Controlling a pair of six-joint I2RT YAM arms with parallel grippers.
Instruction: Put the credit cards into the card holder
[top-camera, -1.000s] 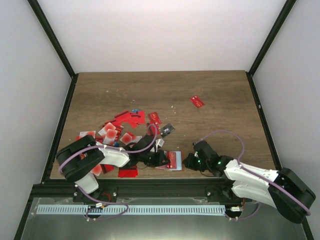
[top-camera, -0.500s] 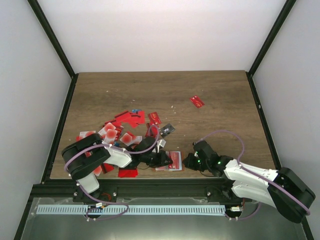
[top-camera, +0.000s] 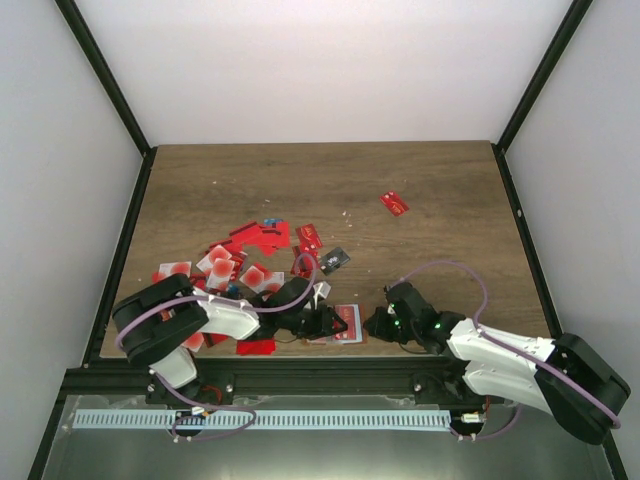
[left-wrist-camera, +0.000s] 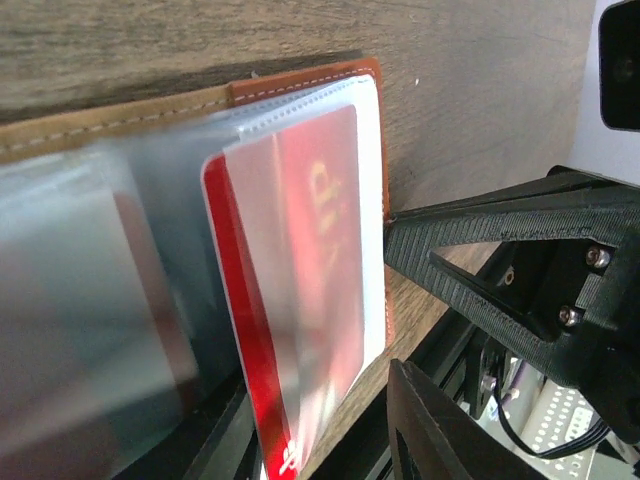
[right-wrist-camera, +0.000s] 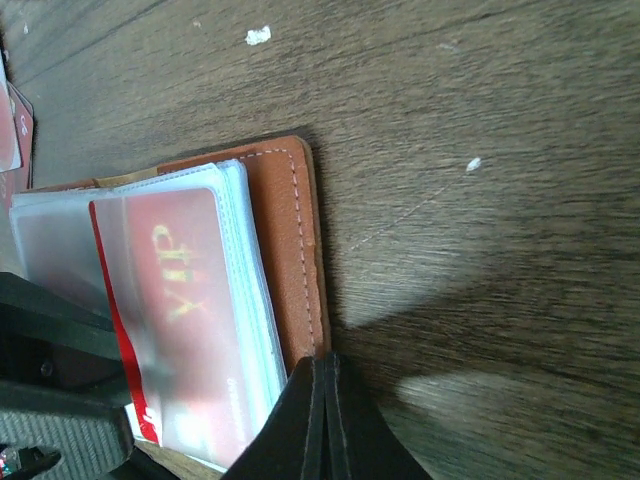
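Note:
The card holder, orange-brown leather with clear sleeves, lies open at the table's near edge. A red card printed VIP sits in its top sleeve, one red edge sticking out; it also shows in the left wrist view. My left gripper is open, its fingers either side of the holder's edge. My right gripper is shut and empty, its tips touching the holder's leather rim. The other credit cards, mostly red, lie heaped at the left.
A lone red card lies far right of the heap. A black card sits behind the holder. One red card lies at the table's near edge, by the black frame rail.
My left gripper has shifted slightly right, further over the card holder, and its arm has swung a little. The right arm has not moved.

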